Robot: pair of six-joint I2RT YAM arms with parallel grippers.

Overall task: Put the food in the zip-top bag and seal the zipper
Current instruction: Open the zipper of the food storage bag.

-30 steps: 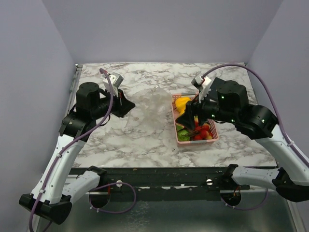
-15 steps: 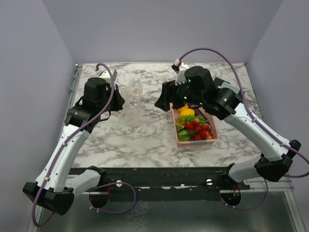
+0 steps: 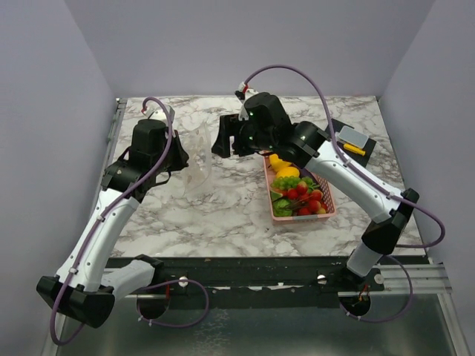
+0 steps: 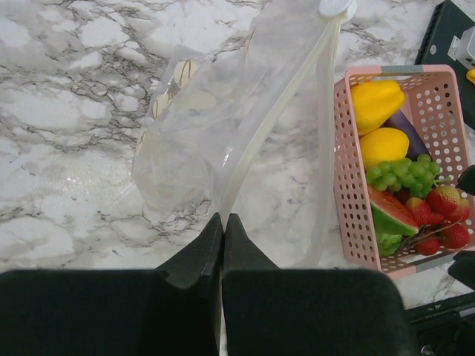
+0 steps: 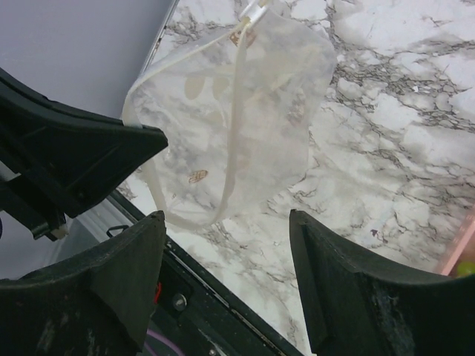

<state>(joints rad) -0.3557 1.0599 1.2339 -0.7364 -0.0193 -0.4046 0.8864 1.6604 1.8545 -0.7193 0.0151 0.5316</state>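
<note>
My left wrist view shows my left end effector point(image 4: 223, 222) clenched on the zipper point(image 4: 276, 122) of the zip-top bag point(image 4: 215, 126), with the food point(image 4: 397, 178) in a pink basket point(image 4: 343, 178) toward the right edge, while the top view shows my right end effector point(image 3: 223, 141) spread open near the bag above the marbled tabletop point(image 3: 223, 215), with pale walls around.

Clear pale-dotted bag point(image 4: 223, 126), pink perforated basket point(image 4: 344, 185)

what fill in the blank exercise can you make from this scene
1. The left gripper is ___ on the zip-top bag.
2. The right gripper is ___ and holds nothing.
3. The food lies in the ___ basket.
Missing words: shut; open; pink.
</note>
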